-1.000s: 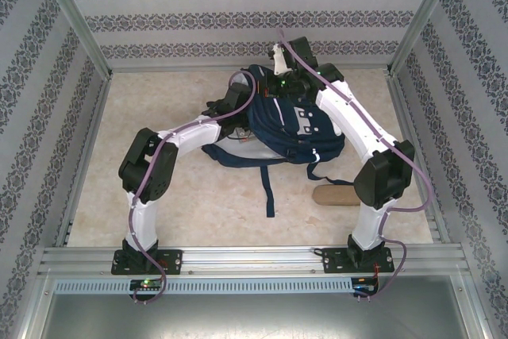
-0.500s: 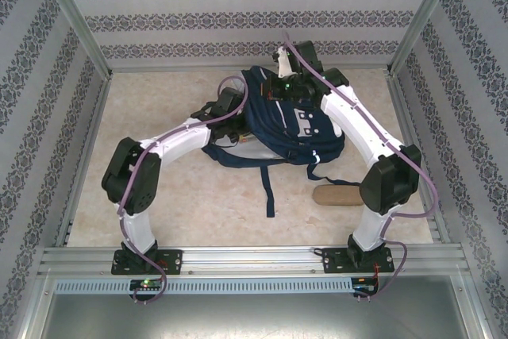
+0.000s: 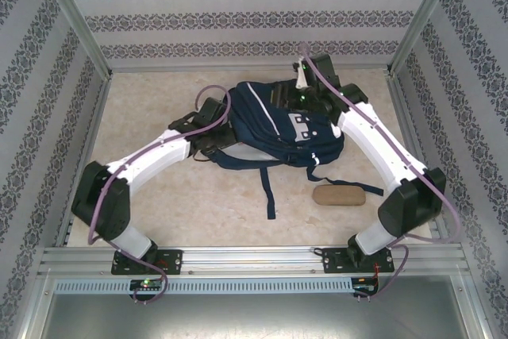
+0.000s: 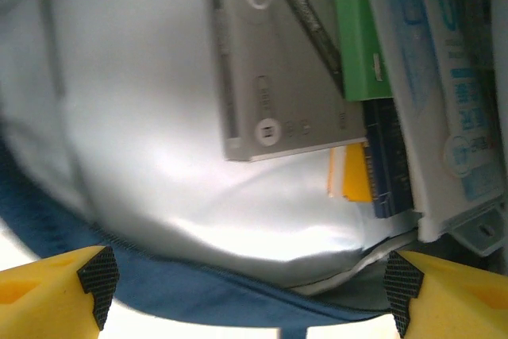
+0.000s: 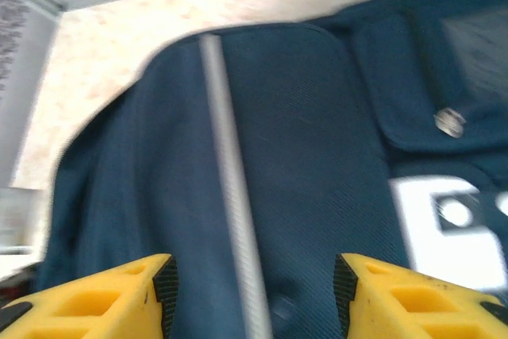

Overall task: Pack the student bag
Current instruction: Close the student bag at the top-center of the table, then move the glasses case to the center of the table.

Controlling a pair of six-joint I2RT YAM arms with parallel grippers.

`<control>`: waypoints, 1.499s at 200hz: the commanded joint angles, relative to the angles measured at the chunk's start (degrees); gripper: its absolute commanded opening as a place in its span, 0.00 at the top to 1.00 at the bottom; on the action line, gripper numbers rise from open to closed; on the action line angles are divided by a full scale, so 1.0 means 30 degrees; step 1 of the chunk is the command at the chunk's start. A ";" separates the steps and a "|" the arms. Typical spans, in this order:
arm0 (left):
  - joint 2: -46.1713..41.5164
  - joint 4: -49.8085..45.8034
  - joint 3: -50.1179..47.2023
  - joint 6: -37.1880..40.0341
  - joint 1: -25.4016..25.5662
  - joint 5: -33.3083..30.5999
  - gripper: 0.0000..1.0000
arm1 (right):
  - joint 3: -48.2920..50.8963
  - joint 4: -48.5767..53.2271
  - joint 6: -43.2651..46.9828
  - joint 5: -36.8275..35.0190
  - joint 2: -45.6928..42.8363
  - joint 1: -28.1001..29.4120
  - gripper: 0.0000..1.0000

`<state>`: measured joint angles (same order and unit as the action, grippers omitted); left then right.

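The student bag (image 3: 274, 129), navy with a white stripe, lies flat at the middle back of the table. My left gripper (image 3: 217, 134) is at the bag's left side, open. In the left wrist view the gripper (image 4: 246, 295) stands wide in front of the bag's blue rim (image 4: 198, 291), with silver lining (image 4: 151, 132) and several books (image 4: 294, 77) inside. My right gripper (image 3: 299, 94) hovers over the bag's far top. In the right wrist view it (image 5: 254, 291) is open above the navy fabric (image 5: 317, 156) and the white stripe (image 5: 230, 172), holding nothing.
A tan pencil case (image 3: 339, 195) lies on the table in front of the bag, near the right arm. A dark strap (image 3: 268, 192) trails toward the near edge. Patterned walls and metal posts close in the table on three sides.
The right gripper has opened and let go of the bag's top, and the bag has sunk flat. The left arm has stretched out to the left, its gripper opening wider.
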<state>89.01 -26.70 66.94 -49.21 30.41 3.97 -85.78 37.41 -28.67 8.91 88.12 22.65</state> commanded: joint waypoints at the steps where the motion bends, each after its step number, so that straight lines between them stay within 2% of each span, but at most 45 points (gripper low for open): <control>1: -0.1825 -0.1468 -0.0590 0.0564 -0.0385 -0.1038 0.11 | 0.2954 0.1696 -0.1681 -0.3067 -0.2017 -0.0832 0.43; 23: -0.2538 -0.2164 -0.0828 0.1028 -0.0469 -0.0948 0.11 | 0.6620 0.2165 -0.2979 -0.4077 -0.4364 -0.2280 0.34; 39: -0.2883 -0.2497 -0.0954 0.1187 -0.0496 -0.0854 0.11 | 0.9130 0.2214 -0.3623 -0.4111 -0.5764 -0.3855 0.24; 62: -0.3273 -0.2949 -0.0841 0.1519 -0.0521 -0.0801 0.10 | 1.2012 0.1804 -0.3658 -0.3445 -0.6974 -0.6205 0.21; 83: -0.3676 -0.3220 -0.0783 0.1701 -0.0586 -0.0818 0.10 | 1.3648 0.1056 -0.3496 -0.2877 -0.6941 -0.7699 0.20; 133: -0.4555 -0.4069 -0.0633 0.1944 -0.0856 -0.0955 0.10 | 1.4286 0.0679 -0.2765 -0.3223 -0.4181 -0.8544 0.16; 153: -0.4973 -0.4243 -0.0731 0.1894 -0.0907 -0.0989 0.10 | 1.4905 0.0624 -0.3296 -0.3398 -0.4213 -0.8548 0.16; 171: -0.5311 -0.4191 -0.0987 0.1869 -0.0913 -0.1051 0.10 | 1.5767 0.0044 -0.3777 -0.2347 -0.4382 -0.8518 0.17; 202: -0.5413 -0.4142 -0.1272 0.1788 -0.0942 -0.0949 0.10 | 1.6458 -0.0703 -0.5333 -0.0660 -0.4800 -0.6522 0.18; 253: -0.5603 -0.3811 -0.1953 0.1696 -0.0938 -0.0568 0.10 | 1.4960 -0.1963 -1.0038 -0.0574 -0.4589 0.0234 0.18; 271: -0.5777 -0.3720 -0.2200 0.1667 -0.0942 -0.0446 0.10 | 1.3432 -0.1435 -0.9934 -0.1090 -0.3900 0.1692 0.18; 300: -0.6242 -0.3742 -0.2586 0.1695 -0.0941 -0.0399 0.10 | 1.1671 0.0656 -0.7989 -0.2150 -0.3430 0.2770 0.16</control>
<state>72.75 -37.10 60.18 -44.97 28.36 2.74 -46.76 33.89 -55.11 6.04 77.06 28.95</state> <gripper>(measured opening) 0.896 0.824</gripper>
